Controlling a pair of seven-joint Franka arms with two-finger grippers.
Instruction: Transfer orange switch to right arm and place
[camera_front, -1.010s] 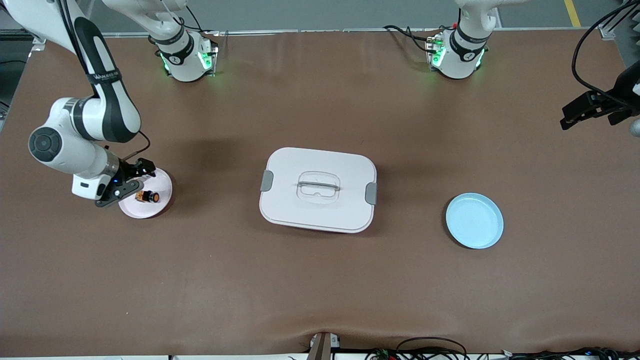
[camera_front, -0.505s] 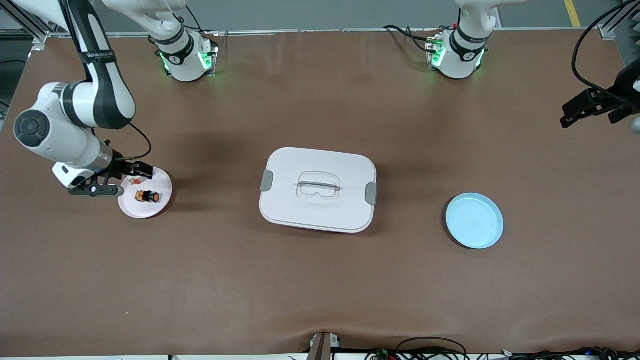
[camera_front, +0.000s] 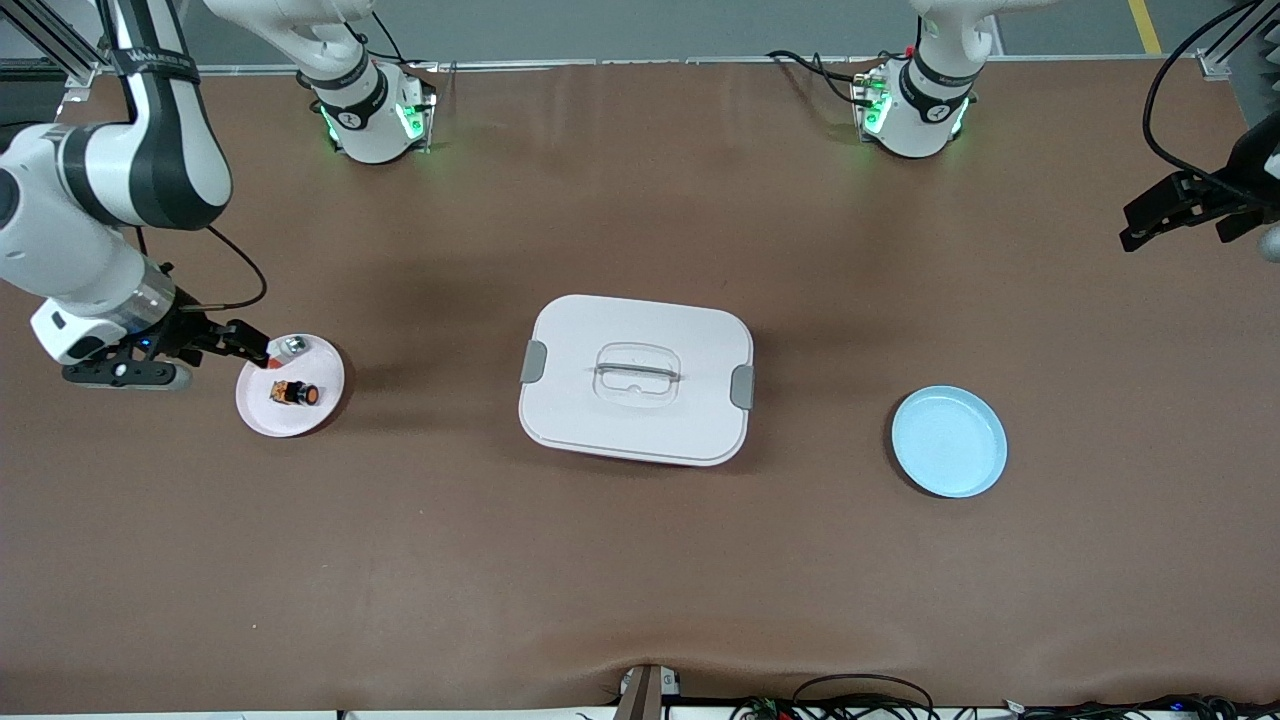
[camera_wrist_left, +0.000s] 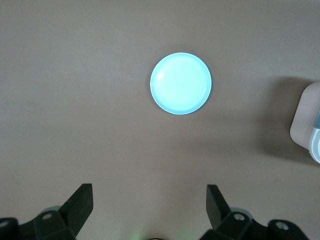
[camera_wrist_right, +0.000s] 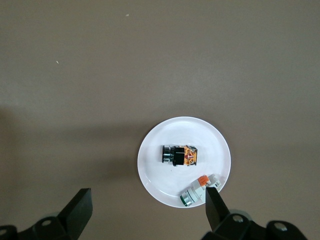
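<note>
The orange switch (camera_front: 295, 393) (camera_wrist_right: 179, 155) lies on its side on a small pale plate (camera_front: 322, 402) (camera_wrist_right: 155, 175) toward the right arm's end of the table. My right gripper (camera_front: 190, 358) (camera_wrist_right: 147, 210) hangs open and holds nothing, over the table just off that plate's rim. One of its fingertips (camera_wrist_right: 215, 205) overlaps the plate's edge in the right wrist view. My left gripper (camera_front: 1150, 222) (camera_wrist_left: 149, 205) waits open and holds nothing, high over the table's edge at the left arm's end.
A small silver-and-red part (camera_front: 290, 347) (camera_wrist_right: 199, 189) shares the pale plate with the switch. A white lidded box (camera_front: 636, 378) (camera_wrist_left: 306, 122) stands mid-table. A light blue plate (camera_front: 948, 441) (camera_wrist_left: 181, 83) with nothing on it lies toward the left arm's end.
My right gripper has drawn back from over the pale plate toward the right arm's end of the table. The switch stays on the plate. The left arm has barely moved.
</note>
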